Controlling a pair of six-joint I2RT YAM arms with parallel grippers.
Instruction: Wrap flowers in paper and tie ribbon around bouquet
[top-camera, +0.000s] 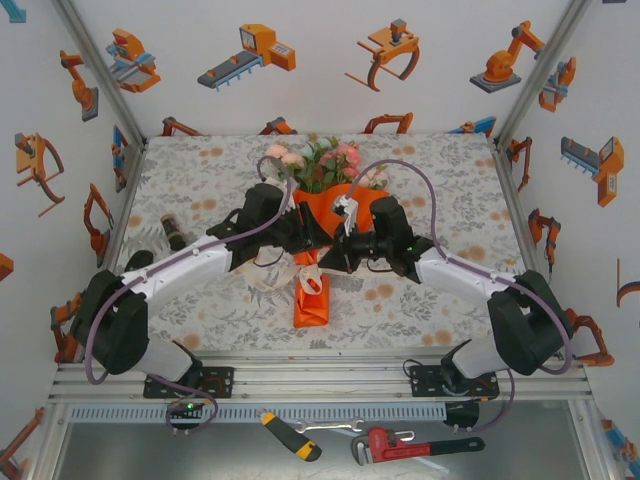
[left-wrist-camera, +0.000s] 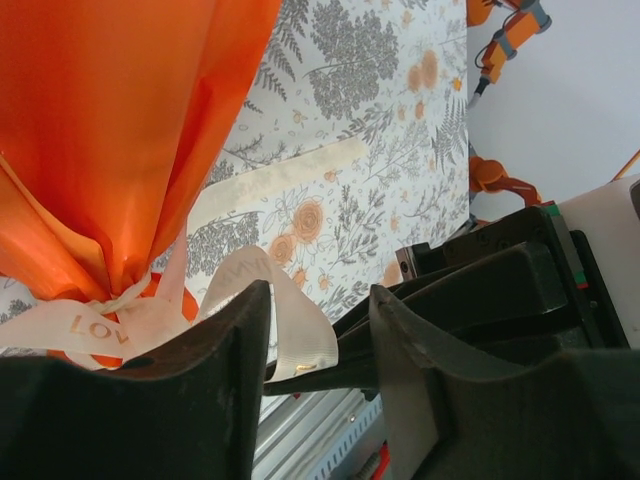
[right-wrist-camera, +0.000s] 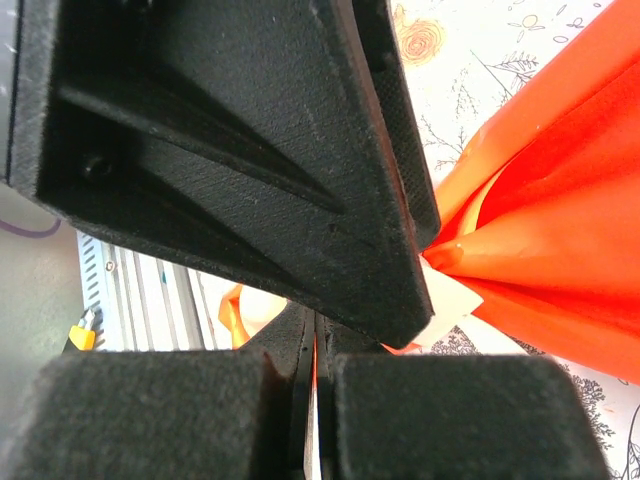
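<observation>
Bouquet (top-camera: 318, 215): lying mid-table on the floral tablecloth (top-camera: 200, 190), blooms toward the far wall and the narrow end pointing at me.
Flowers (top-camera: 320, 160): pink, peach and white heads with green leaves, spilling out of the wide mouth of the cone.
Paper (left-wrist-camera: 110, 130): bright orange and gathered into a taper; I see it pinched tight at the waist, with a short flattened tail below.
Ribbon (left-wrist-camera: 100, 325): cream with gold lettering, wrapped around the paper's waist; one loop stands out beside it, and a flat length rests on the cloth further off.
Left gripper (left-wrist-camera: 320, 293): jaws parted with a clear gap between them, just beside the tied waist; I see nothing clamped.
Right gripper (right-wrist-camera: 315, 380): pads pressed almost together on a thin pale sliver. From the left wrist view the ribbon loop runs straight to its tips, so I read it as pinching the ribbon.
Arms: both reach inward and meet at the bouquet's waist, grippers nearly touching.
Front rail: a screwdriver (top-camera: 291, 436) and a red pipe wrench (top-camera: 400, 443) lie there, well apart from the work.
</observation>
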